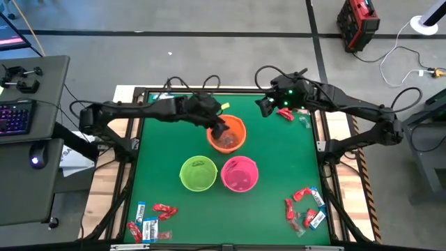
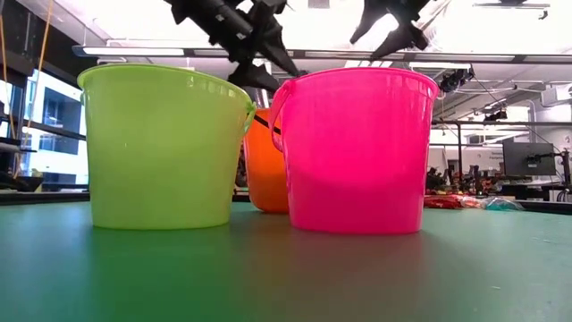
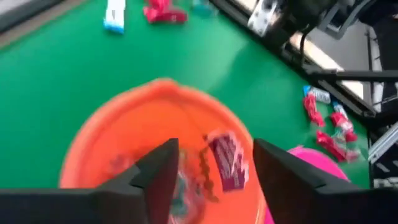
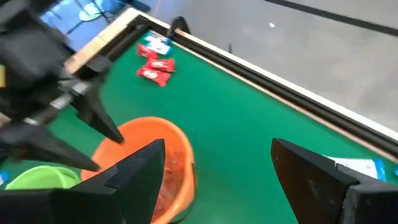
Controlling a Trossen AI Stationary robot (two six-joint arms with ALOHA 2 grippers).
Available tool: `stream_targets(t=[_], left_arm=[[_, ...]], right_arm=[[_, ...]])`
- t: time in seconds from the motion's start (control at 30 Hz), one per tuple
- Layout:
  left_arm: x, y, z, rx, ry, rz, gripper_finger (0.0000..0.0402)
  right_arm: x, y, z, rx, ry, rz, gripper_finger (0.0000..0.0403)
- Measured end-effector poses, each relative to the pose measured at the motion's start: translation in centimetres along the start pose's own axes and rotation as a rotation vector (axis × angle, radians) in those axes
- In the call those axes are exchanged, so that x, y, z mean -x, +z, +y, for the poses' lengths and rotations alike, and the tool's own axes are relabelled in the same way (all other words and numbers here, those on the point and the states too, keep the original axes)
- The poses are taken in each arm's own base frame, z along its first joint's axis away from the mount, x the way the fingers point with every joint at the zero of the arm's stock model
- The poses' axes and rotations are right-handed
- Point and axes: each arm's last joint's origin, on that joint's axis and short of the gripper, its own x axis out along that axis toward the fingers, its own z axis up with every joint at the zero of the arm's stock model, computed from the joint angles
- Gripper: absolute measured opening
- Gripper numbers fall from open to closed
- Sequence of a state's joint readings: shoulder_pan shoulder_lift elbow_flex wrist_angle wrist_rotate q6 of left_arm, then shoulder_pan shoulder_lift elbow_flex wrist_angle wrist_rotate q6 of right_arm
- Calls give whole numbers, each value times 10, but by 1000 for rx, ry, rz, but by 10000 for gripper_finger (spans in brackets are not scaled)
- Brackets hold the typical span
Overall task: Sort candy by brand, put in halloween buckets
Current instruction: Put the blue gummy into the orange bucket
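Red candy in orange bucket, beneath parted left pincer

We see a green tabletop with three buckets: one orange, one lime green, one hot pink. The candies are red or blue-and-white.

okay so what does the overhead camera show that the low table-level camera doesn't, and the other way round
Only the overhead view shows the loose candy piled at the table's near corners. Both views show the left claw poised above the orange bucket, open, while the right claw waits open nearby. Only the low view shows the room behind the table and the orange bucket half hidden behind the other two. Both show the lime green bucket and the hot pink bucket upright, side by side.
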State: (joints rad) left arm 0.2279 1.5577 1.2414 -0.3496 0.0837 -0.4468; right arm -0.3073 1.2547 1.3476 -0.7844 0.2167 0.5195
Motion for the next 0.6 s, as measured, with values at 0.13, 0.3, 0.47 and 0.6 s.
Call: stream_targets(t=[0.13, 0.3, 0.47, 0.6], left_arm=[[17, 2, 12, 14, 66, 53, 238], [39, -8, 30, -11, 254, 81, 256], [46, -30, 49, 71, 277, 58, 256], [44, -44, 58, 127, 248, 50, 255]], right_arm=[[1, -7, -8, -78, -147, 22, 287], [-9, -26, -29, -155, -327, 137, 287], [-41, -63, -69, -295, -422, 355, 287], [-62, -76, -118, -399, -531, 506, 287]])
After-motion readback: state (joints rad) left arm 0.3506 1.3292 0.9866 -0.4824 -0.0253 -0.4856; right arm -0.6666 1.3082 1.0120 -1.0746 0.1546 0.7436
